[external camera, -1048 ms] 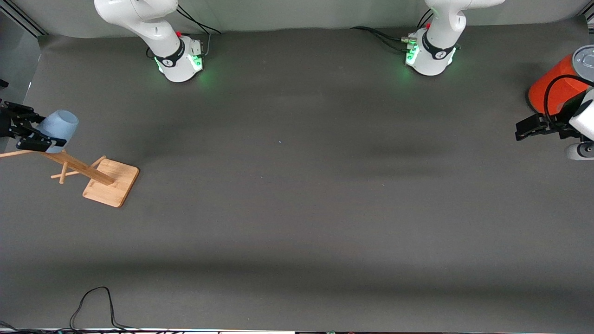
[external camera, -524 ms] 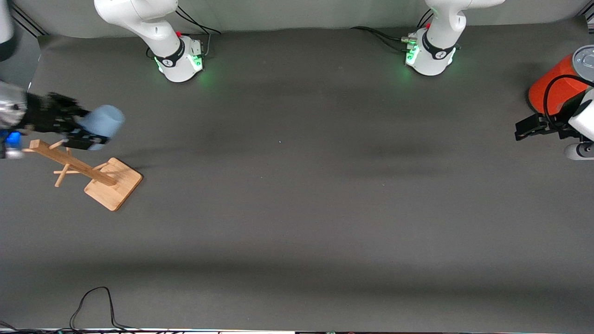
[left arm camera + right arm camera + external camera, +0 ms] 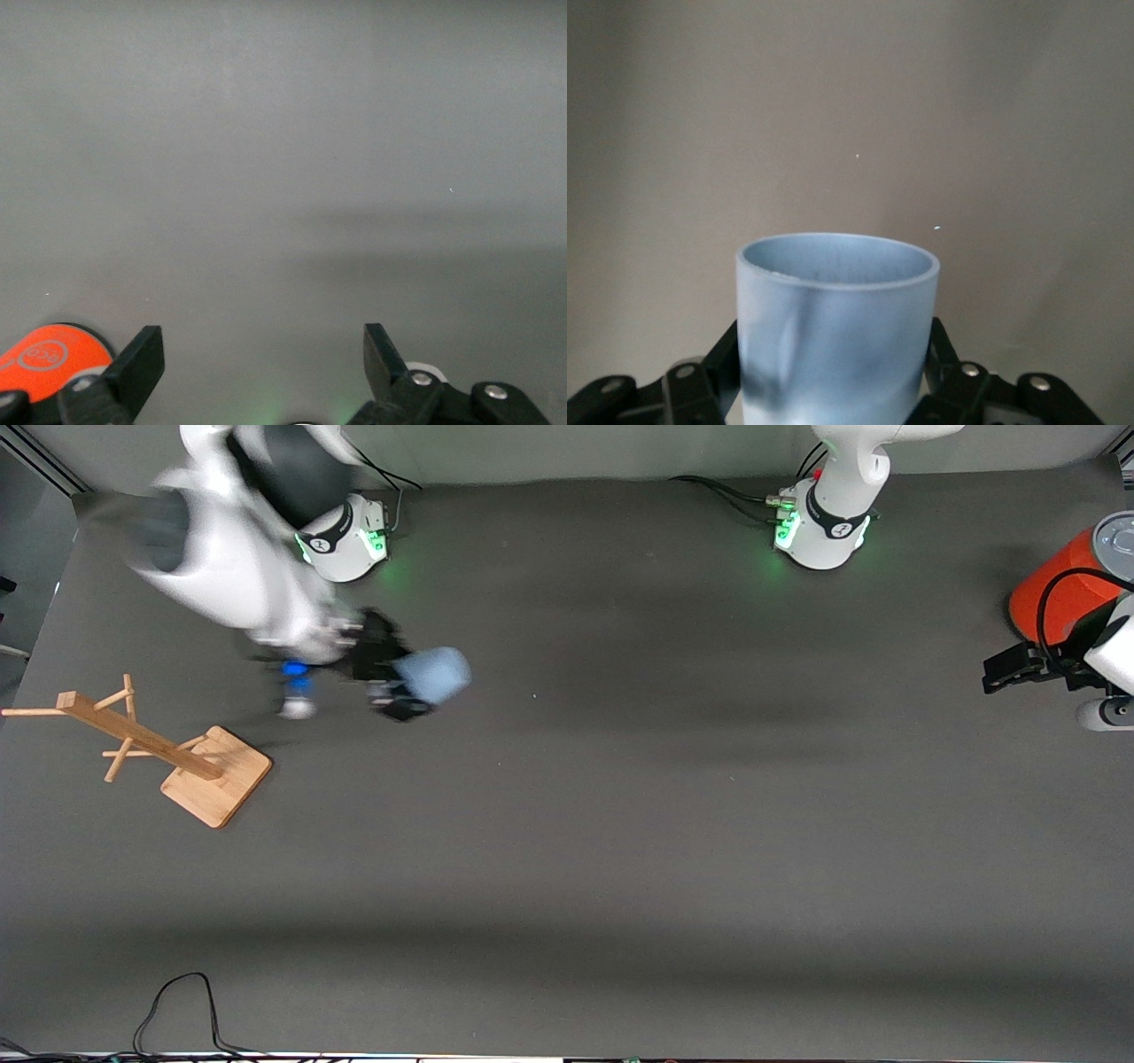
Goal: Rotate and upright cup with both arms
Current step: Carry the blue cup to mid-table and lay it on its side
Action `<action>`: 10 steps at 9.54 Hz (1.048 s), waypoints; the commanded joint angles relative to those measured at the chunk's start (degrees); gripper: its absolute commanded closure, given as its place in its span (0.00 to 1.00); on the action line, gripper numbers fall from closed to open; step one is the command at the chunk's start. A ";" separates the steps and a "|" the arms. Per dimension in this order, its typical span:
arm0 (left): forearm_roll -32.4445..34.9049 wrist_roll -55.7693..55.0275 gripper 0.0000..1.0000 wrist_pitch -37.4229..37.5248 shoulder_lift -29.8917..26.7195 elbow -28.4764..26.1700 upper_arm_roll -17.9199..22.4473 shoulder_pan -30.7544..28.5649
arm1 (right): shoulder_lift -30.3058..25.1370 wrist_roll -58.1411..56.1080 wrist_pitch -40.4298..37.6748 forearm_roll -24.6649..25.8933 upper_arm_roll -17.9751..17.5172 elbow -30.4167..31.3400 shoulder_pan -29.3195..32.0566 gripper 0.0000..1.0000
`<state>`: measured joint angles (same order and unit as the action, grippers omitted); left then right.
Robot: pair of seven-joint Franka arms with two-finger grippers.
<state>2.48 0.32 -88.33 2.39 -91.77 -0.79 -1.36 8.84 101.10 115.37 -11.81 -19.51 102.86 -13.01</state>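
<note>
Blue cup in right gripper, one wooden rack

Right arm carries the cup above the grey bench; left arm waits at its own end.

The right pincer, closed on the small pale blue handleless cup, hangs over bare dark grey bench, the arm blurred. A light wooden peg stand with a square base rests toward the right arm's end. The left pincer hovers with fingers spread beside the large orange cylinder with a grey top. A black cable loops at the bench's near edge.
</note>
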 commanded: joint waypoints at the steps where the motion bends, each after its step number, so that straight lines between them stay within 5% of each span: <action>1: 0.24 0.73 0.00 0.70 -0.28 0.19 0.18 0.22 | 9.83 13.26 6.59 10.43 -6.48 -1.61 0.61 0.53; 3: 0.24 0.73 0.00 0.70 -0.36 0.19 0.18 0.30 | 20.20 26.27 13.61 19.67 -10.80 -2.23 -0.43 0.53; 5: 0.15 0.73 0.00 0.70 -0.28 0.19 0.18 0.22 | 28.91 43.04 16.28 36.15 -15.44 -3.10 -1.14 0.47; 7: 0.06 0.73 0.00 0.70 -0.28 0.19 0.18 0.31 | 33.86 54.51 16.29 48.68 -18.19 -3.55 -1.58 0.00; 10: 0.06 0.73 0.00 0.70 -0.28 0.19 0.18 0.31 | 32.82 51.85 15.76 49.34 -18.28 -6.08 -0.80 0.00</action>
<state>2.47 0.33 -88.33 2.39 -91.75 -0.83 -1.35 42.32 153.87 132.43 36.10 -37.12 99.04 -14.54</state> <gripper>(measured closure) 0.000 0.000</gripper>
